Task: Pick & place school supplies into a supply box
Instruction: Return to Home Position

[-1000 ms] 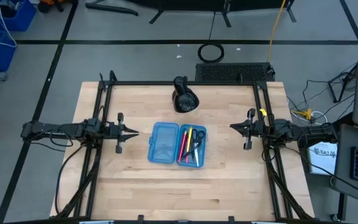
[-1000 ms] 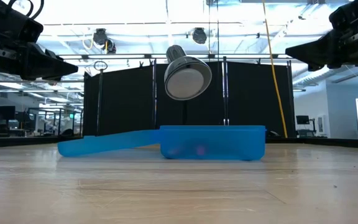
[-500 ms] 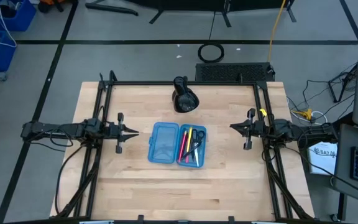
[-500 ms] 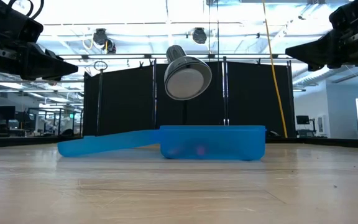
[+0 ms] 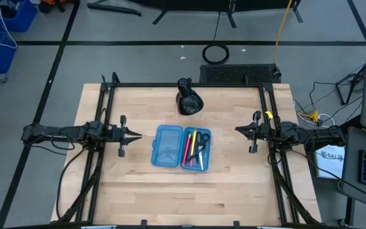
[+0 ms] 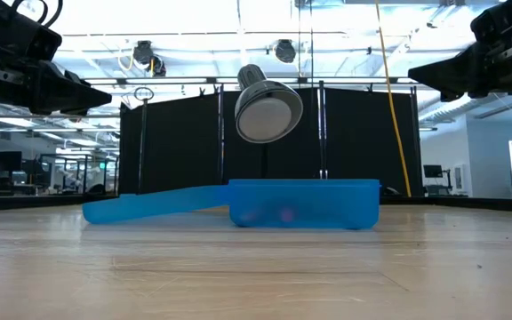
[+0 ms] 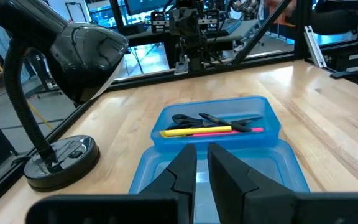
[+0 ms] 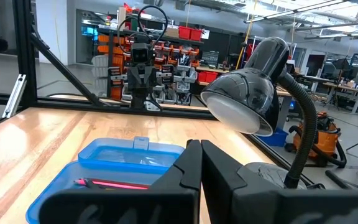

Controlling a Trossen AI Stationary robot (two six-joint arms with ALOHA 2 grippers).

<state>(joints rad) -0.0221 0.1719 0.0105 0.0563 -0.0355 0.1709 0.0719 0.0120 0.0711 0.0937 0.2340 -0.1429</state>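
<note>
The translucent blue supply box [image 5: 180, 147] lies open flat on the table's middle, its empty lid half [image 5: 167, 147] toward the left. Its right half holds the school supplies [image 5: 196, 149]: pink-red and yellow pens, a black pen and black-handled scissors, also seen in the left wrist view [image 7: 213, 124]. My left gripper [image 5: 137, 134] hovers slightly open above the table, left of the box. My right gripper [image 5: 237, 130] hovers shut to the box's right. Both touch nothing.
A black gooseneck desk lamp [image 5: 189, 99] stands on its round base near the table's far edge, behind the box; its head [image 6: 267, 108] hangs over the box in the low view. Black frame rails [image 5: 189, 84] border the table. Bare wood lies near the front edge.
</note>
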